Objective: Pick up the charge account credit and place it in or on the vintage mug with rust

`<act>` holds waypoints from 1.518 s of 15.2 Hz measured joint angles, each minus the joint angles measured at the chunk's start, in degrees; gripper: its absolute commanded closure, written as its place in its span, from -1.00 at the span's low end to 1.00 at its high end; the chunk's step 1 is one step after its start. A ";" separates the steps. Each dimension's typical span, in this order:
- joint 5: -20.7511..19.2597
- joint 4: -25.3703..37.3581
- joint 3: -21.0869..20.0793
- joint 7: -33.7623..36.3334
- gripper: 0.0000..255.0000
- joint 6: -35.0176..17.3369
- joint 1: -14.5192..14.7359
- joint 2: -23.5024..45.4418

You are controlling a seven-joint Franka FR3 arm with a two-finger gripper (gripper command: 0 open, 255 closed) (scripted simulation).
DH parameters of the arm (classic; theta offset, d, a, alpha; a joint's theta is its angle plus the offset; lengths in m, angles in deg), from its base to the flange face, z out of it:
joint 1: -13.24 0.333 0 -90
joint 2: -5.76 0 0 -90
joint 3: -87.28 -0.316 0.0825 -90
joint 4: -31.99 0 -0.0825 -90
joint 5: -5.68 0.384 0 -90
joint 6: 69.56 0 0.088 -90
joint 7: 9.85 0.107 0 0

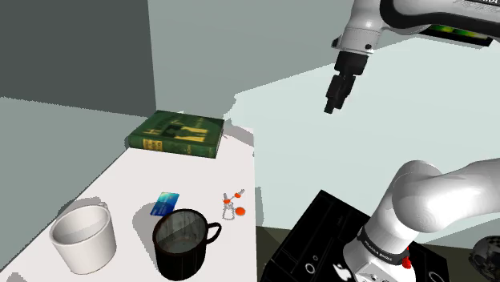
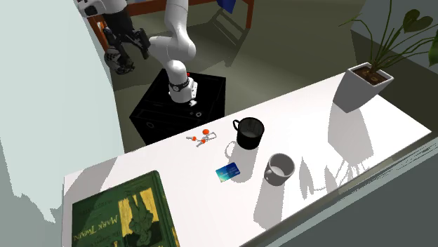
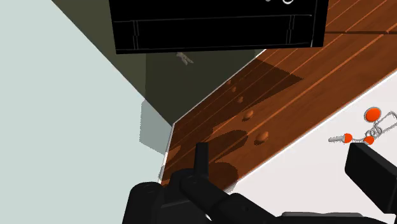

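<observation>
The credit card (image 1: 167, 203) is a small blue card lying flat on the white table (image 1: 120, 180), just behind the dark mug (image 1: 186, 243); in the second exterior view the card (image 2: 227, 170) lies to the left of a white mug. The dark mug stands upright, its handle toward the table's edge. My gripper (image 1: 332, 100) hangs high in the air, beyond the table's edge and far from the card. In the wrist view its fingers (image 3: 201, 159) stand wide apart with nothing between them, over the table's edge near the keys (image 3: 366, 130).
A white mug (image 1: 84, 236) stands beside the dark one. A green book (image 1: 178, 133) lies at the table's far end. Keys with orange tags (image 1: 232, 204) lie near the edge. A potted plant (image 2: 365, 84) stands on the table's other end. The black stand (image 1: 320, 240) sits beside the table.
</observation>
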 measured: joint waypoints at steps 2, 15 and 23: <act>0.45 -0.31 -0.73 1.03 -1.00 -0.43 -0.01 0.00; 10.71 -5.47 -20.80 29.13 -1.00 -15.56 -0.76 6.37; 11.06 -0.85 -33.93 47.61 -1.00 -25.46 -4.45 18.84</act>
